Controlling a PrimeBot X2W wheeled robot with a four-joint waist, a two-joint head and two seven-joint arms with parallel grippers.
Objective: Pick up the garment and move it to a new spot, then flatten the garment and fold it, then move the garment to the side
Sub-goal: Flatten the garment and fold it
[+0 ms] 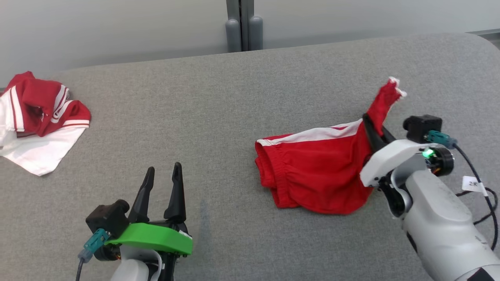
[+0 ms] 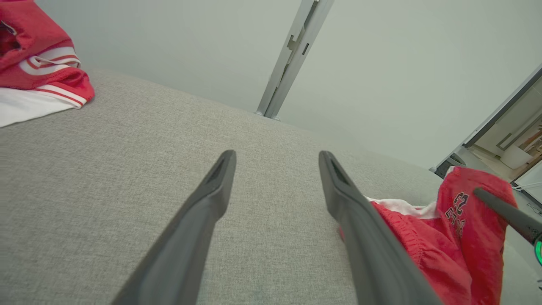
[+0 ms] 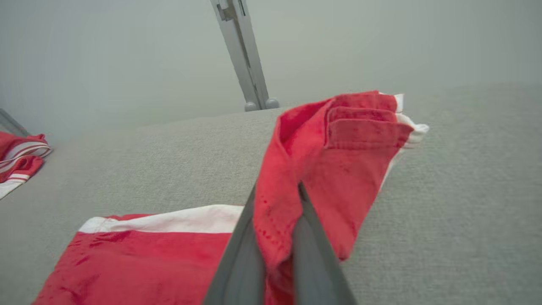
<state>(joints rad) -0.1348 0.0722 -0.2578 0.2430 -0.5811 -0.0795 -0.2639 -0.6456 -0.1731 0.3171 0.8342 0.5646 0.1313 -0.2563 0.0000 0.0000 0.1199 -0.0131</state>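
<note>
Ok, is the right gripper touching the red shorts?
Touching. The right wrist view shows the right gripper shut on a fold of the red shorts.

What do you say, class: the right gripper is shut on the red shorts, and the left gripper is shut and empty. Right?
Not quite. The left gripper is open, fingers spread, as the left wrist view shows. It is empty, and the right gripper is shut on the red shorts.

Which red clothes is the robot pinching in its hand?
The red shorts with the white stripe, pinched in the right hand. The other red-and-white garment lies crumpled at the far left, untouched.
</note>
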